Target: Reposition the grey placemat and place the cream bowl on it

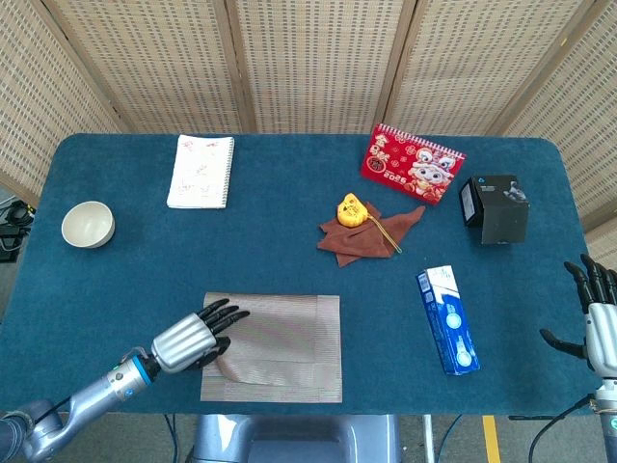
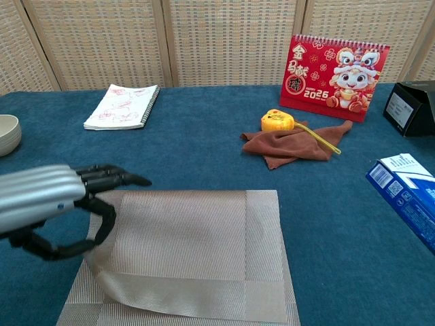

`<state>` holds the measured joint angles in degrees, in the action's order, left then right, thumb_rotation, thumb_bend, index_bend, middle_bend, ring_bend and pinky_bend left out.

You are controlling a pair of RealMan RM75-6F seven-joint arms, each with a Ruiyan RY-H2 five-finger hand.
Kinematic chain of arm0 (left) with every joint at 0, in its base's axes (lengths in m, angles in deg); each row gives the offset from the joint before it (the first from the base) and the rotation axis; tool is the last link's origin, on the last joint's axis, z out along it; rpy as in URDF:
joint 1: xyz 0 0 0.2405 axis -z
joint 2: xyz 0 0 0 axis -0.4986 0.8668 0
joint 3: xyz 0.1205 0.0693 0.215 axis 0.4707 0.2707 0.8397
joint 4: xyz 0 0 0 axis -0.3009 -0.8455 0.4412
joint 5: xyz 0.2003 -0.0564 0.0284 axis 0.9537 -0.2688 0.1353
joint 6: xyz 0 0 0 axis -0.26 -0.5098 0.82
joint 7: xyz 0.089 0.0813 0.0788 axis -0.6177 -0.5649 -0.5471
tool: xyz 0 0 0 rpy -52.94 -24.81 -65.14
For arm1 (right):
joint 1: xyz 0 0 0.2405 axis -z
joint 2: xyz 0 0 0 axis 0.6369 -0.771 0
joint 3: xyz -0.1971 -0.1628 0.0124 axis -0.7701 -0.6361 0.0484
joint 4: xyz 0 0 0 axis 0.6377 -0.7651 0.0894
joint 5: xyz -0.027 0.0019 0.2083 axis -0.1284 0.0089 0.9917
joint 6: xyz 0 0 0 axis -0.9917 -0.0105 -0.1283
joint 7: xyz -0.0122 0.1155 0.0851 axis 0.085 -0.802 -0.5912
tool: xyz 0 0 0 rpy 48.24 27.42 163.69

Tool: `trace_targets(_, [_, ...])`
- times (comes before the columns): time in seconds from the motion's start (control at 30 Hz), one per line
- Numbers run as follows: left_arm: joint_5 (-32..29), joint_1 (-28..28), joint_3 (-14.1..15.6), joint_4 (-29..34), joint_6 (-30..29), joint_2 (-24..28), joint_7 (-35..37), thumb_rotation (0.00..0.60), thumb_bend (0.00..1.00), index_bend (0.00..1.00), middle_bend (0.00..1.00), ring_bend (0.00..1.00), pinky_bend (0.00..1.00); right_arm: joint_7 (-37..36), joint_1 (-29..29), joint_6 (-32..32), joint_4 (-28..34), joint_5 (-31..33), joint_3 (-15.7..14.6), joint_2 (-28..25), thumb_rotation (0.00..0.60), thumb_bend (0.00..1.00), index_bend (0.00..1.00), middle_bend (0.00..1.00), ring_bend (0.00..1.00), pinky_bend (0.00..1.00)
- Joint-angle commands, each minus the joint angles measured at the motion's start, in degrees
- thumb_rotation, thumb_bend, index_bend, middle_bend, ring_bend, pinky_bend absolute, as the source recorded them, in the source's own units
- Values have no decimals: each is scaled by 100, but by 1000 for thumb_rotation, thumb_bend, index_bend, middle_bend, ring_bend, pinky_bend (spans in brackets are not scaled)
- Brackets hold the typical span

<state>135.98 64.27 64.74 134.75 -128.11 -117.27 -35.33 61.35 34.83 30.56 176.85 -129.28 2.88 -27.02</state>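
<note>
Woven tan screens stand behind a blue felt counter (image 1: 289, 241). The grey woven placemat (image 1: 280, 342) lies by the front edge, a bit left of the middle. It is thin, light and floppy, so it bends when lifted. A good place to hold it is an edge or corner, and it will likely sag.

The left hand (image 2: 51, 204) pinches the mat's left edge between thumb and fingers, and that edge curls up. The right hand (image 1: 596, 323) waits at the front right corner, fingers spread, holding nothing.

The small round cream bowl (image 1: 88, 224) sits by the left edge, far from the mat. It looks hard and could chip.

The chest view shows the curled edge and the thumb under it. The head view shows the whole bowl and the right hand.
</note>
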Motion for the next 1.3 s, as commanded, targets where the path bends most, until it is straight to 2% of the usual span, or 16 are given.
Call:
trace_targets(0.03, [-680, 259, -687, 145, 128, 177, 277, 600, 606, 733, 0, 0, 0, 20, -4, -6, 5, -5, -6, 9, 600, 0, 140, 0, 0, 0])
trace_targets(0.23, [-1829, 633, -1582, -114, 783, 38, 564, 600, 641, 745, 0, 0, 0, 52, -14, -20, -17, 30, 5, 30, 600, 0, 141, 0, 0, 0])
trace_targets(0.37, [-2390, 849, -1983, -555, 1127, -269, 586, 600, 633, 743, 0, 0, 0, 64, -25, -45, -33, 65, 15, 41, 600, 0, 141, 0, 0, 0])
trace_targets(0.67, [-3052, 1238, -2330, -1409, 1702, -856, 91, 600, 633, 730, 0, 0, 0, -35, -17, -56, -55, 144, 57, 19, 600, 0, 141, 0, 0, 0])
trace_targets(0.8, [-3456, 1437, -2590, -2093, 1857, -1333, -101, 600, 635, 729, 0, 0, 0, -93, -27, -97, -87, 219, 93, 4, 600, 0, 141, 0, 0, 0])
trace_targets(0.93, [-3664, 1582, -2820, -2765, 1766, -1715, -82, 600, 635, 713, 0, 0, 0, -200, -18, -107, -106, 253, 116, -24, 600, 0, 141, 0, 0, 0])
trace_targets(1.0, [-3743, 1643, -2890, -3030, 1779, -1832, -87, 600, 619, 611, 0, 0, 0, -214, -20, -123, -130, 270, 119, -23, 600, 0, 141, 0, 0, 0])
trace_targets(1.03, [-3803, 1682, -2920, -3192, 1835, -1899, -117, 600, 540, 433, 0, 0, 0, -215, -28, -143, -148, 285, 122, -18, 600, 0, 141, 0, 0, 0])
trace_targets(1.07, [-3845, 1699, -2923, -3261, 1921, -1920, -139, 600, 362, 232, 0, 0, 0, -211, -34, -157, -159, 293, 123, -13, 600, 0, 141, 0, 0, 0])
trace_targets(1.1, [-3891, 1718, -2924, -3310, 2031, -1929, -155, 600, 240, 117, 0, 0, 0, -205, -41, -171, -168, 300, 124, -8, 600, 0, 141, 0, 0, 0])
trace_targets(1.13, [-3976, 1736, -2923, -3336, 2260, -1918, -142, 600, 70, 11, 0, 0, 0, -193, -52, -193, -180, 309, 124, 2, 600, 0, 141, 0, 0, 0])
trace_targets(1.17, [-4033, 1741, -2919, -3274, 2480, -1873, -46, 600, 3, 0, 0, 0, 0, -179, -61, -210, -188, 314, 123, 10, 600, 0, 141, 0, 0, 0])
trace_targets(1.2, [-4061, 1733, -2924, -3217, 2583, -1825, 40, 600, 0, 0, 0, 0, 0, -163, -68, -221, -195, 323, 123, 19, 600, 0, 141, 0, 0, 0])
trace_targets(1.3, [-3929, 1652, -2884, -3170, 2381, -1767, 239, 600, 0, 0, 0, 0, 0, -97, -83, -236, -201, 330, 119, 48, 600, 0, 141, 0, 0, 0])
